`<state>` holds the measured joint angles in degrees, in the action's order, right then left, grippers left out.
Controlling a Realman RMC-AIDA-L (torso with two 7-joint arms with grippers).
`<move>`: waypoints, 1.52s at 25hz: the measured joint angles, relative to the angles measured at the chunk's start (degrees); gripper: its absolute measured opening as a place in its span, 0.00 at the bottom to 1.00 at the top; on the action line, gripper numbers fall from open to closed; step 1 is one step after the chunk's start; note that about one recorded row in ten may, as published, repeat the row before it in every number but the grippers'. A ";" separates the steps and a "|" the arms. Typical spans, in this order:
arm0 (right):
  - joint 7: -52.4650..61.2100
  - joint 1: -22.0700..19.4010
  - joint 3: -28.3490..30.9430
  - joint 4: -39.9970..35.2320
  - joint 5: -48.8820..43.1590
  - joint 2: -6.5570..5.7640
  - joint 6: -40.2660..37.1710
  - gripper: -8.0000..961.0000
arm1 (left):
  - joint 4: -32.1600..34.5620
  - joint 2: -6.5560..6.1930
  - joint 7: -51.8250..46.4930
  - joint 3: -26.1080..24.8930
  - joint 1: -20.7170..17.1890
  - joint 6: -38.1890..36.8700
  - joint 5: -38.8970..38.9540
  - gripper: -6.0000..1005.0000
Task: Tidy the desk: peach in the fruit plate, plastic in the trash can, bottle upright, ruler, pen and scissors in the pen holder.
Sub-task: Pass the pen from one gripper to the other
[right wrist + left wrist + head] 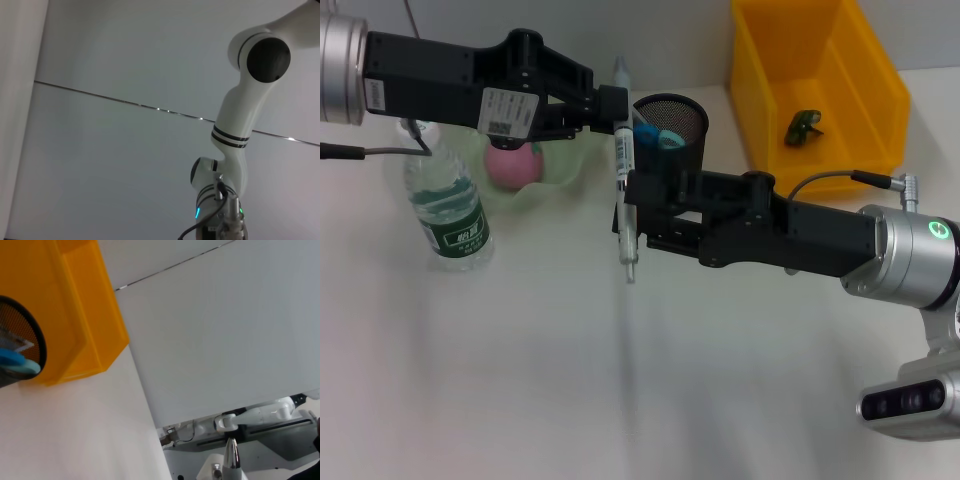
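A white pen hangs upright just left of the black mesh pen holder, its tip well above the table. My left gripper is shut on the pen's upper part, and my right gripper is open around its lower part. Blue-handled scissors stand in the holder. The pink peach lies in the pale green fruit plate. The bottle stands upright at the left. Green plastic lies in the yellow trash can. In the left wrist view the pen's silver end, holder rim and trash can show.
The left arm reaches in over the bottle and the fruit plate. From the right, the other arm stretches across the middle of the white table. The trash can stands close to the right of the pen holder.
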<state>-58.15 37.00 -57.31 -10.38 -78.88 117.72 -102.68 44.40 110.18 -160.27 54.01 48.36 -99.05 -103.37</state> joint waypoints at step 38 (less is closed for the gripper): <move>-4.30 1.27 -0.09 2.57 -1.83 -0.47 0.05 0.21 | -0.36 -0.15 0.36 -0.13 0.75 -0.50 -2.01 0.23</move>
<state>-62.45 38.28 -57.40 -7.81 -80.70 117.25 -102.63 44.03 110.03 -159.91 53.88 49.11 -99.56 -105.37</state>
